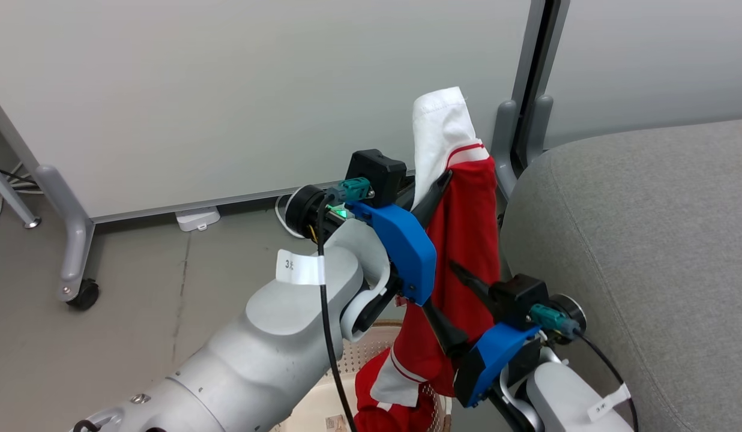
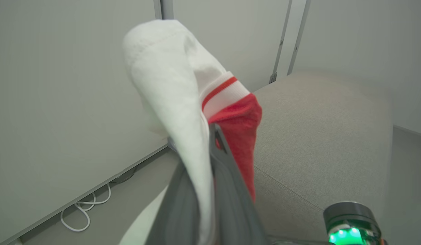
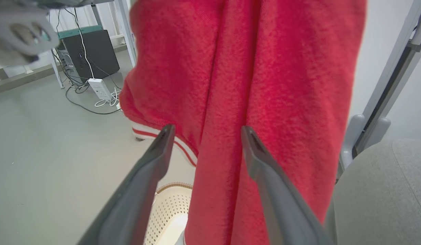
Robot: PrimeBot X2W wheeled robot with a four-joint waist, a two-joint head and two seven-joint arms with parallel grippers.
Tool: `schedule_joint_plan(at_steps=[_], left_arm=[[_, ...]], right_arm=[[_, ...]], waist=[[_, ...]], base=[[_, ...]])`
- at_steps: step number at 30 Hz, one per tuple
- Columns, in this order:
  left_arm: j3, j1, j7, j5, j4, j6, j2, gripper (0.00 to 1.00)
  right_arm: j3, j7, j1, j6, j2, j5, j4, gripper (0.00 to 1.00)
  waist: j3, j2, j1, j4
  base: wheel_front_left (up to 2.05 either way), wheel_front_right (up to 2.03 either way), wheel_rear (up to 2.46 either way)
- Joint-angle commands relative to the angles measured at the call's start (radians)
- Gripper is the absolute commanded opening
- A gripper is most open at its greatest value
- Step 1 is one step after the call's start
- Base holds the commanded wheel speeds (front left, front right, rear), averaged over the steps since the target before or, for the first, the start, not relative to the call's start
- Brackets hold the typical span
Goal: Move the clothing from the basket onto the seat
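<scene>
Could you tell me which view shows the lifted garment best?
Head view: nearly the whole garment shows, hanging from the left gripper. Left wrist view shows its white end; right wrist view, its red middle.

Clothing: soft bright red fabric with a white panel at its top end and white trim carrying a red stripe.
Clothing, pose: lifted and hanging lengthwise, with the white end topmost and flopped over. It is clamped just below that end by the left gripper.
Clothing, lower end: red and white folds trail down into the basket (one garment or two, cannot tell).
Basket: cream-white plastic with a perforated wall and a brown woven-look rim, on the floor under the hanging fabric.
Seat: light grey upholstered sofa with a rounded edge, just right of the hanging clothing and the basket.
</scene>
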Motion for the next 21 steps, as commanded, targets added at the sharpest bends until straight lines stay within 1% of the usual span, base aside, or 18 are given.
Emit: schedule_joint_plan(at_steps=[1, 10, 15, 21], left_arm=[[-0.004, -0.016, -0.005, -0.006, -0.004, 0.004, 0.001, 0.0], [-0.05, -0.024, -0.006, -0.047, -0.026, 0.009, 0.0, 0.0], [-0.072, -0.029, -0.01, -0.067, -0.036, 0.014, 0.001, 0.0], [-0.093, -0.04, -0.013, -0.09, -0.048, 0.019, 0.001, 0.0]], right_arm=[[0.001, -0.008, -0.019, 0.0, -0.002, 0.01, 0.014, 1.0], [0.034, -0.048, -0.118, 0.0, -0.002, 0.072, 0.164, 1.0], [0.075, -0.071, -0.157, 0.0, -0.002, 0.122, 0.216, 1.0], [0.091, -0.088, -0.203, 0.0, -0.002, 0.139, 0.299, 1.0]], waist=[[0.001, -0.0001, -0.0001, 0.002], [0.007, -0.0001, -0.0001, 0.02], [0.009, -0.0001, -0.0001, 0.026], [0.011, -0.0001, -0.0001, 0.033]], base=[[0.0, 0.0, 0.0], [0.0, 0.0, 0.0], [0.0, 0.0, 0.0], [0.0, 0.0, 0.0]])
